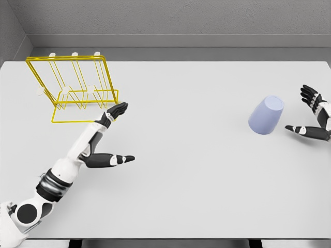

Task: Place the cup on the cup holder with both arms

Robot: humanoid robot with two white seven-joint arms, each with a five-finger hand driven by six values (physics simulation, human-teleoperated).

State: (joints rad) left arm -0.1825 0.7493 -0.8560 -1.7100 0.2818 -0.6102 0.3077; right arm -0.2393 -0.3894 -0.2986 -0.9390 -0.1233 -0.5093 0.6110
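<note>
Right now the right hand, fingers spread and empty, sits just beside the lavender cup near the table's right edge, so it should wrap the cup's wall squarely before lifting toward the yellow cup holder at the far left corner, where the open left hand waits.

The right hand was cut off at the picture's right edge with its arm unseen, the left arm ran out at the lower left corner, and the table passed both side edges.
</note>
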